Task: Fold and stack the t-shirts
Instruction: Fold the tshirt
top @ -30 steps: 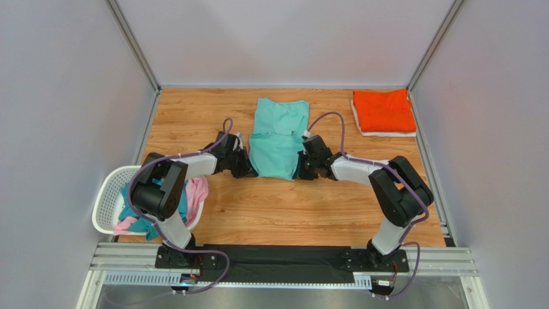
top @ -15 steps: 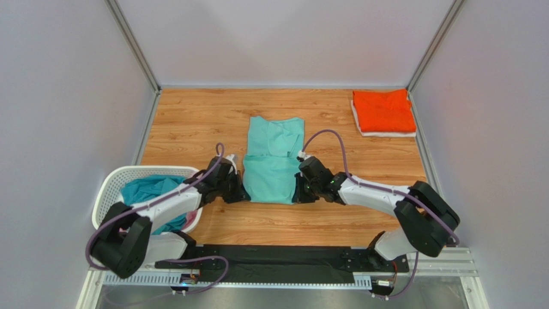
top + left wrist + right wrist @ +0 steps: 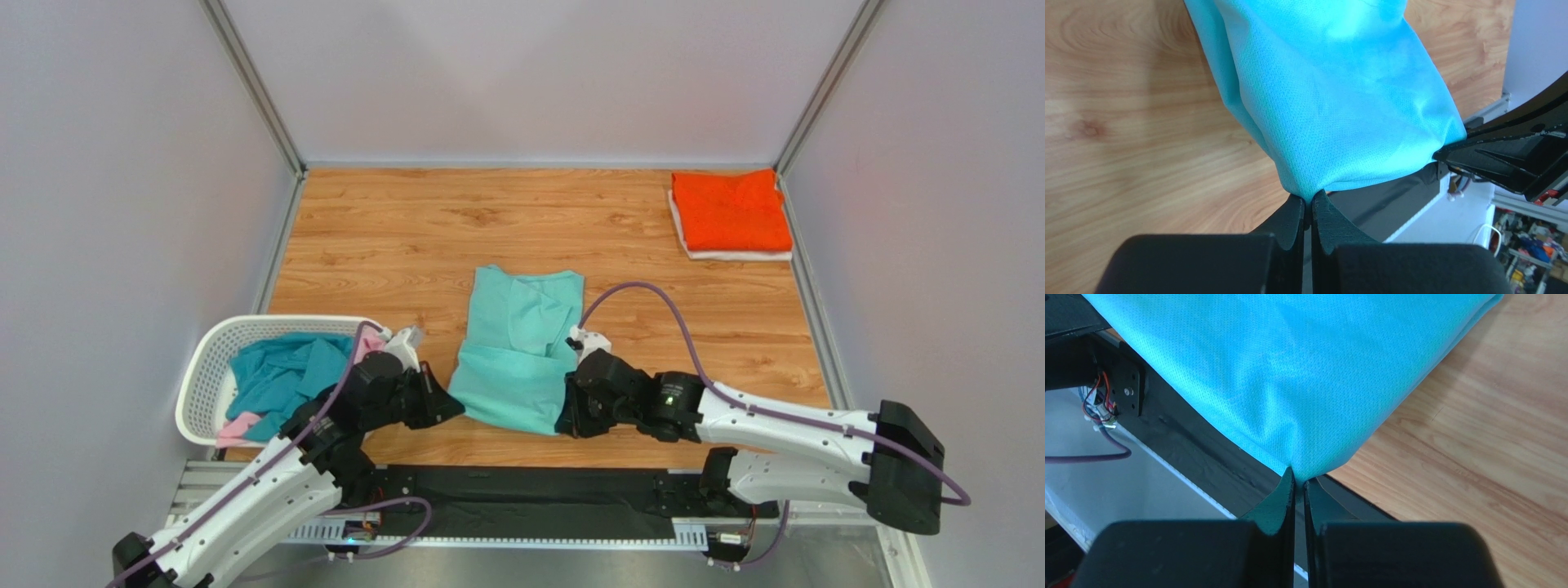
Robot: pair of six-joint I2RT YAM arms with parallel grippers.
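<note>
- The tabletop (image 3: 393, 233) carries one white plastic laundry basket (image 3: 202, 380) at its near left corner. The left arm (image 3: 307, 459) reaches past the basket's right end, just beside it.
- Along the near edge runs one black base rail (image 3: 540, 496), which shows close under both pinched corners in the wrist views.
- The left jaws are pressed together on the near left corner of the mint-teal shirt (image 3: 515, 349).
- The right jaws are likewise closed tight on its near right corner.
- This shirt lies lengthwise in the middle of the tabletop, towards the near edge, between the two arms. A fold crosses it partway up.
- Five shirts in all:
  - one mint-teal, held;
  - one orange shirt (image 3: 730, 211), folded in the far right corner;
  - one white shirt (image 3: 736, 255), directly under the orange one;
  - one teal-blue shirt (image 3: 282, 374), crumpled in the basket;
  - one pink shirt (image 3: 242, 428), crumpled in the basket.
</note>
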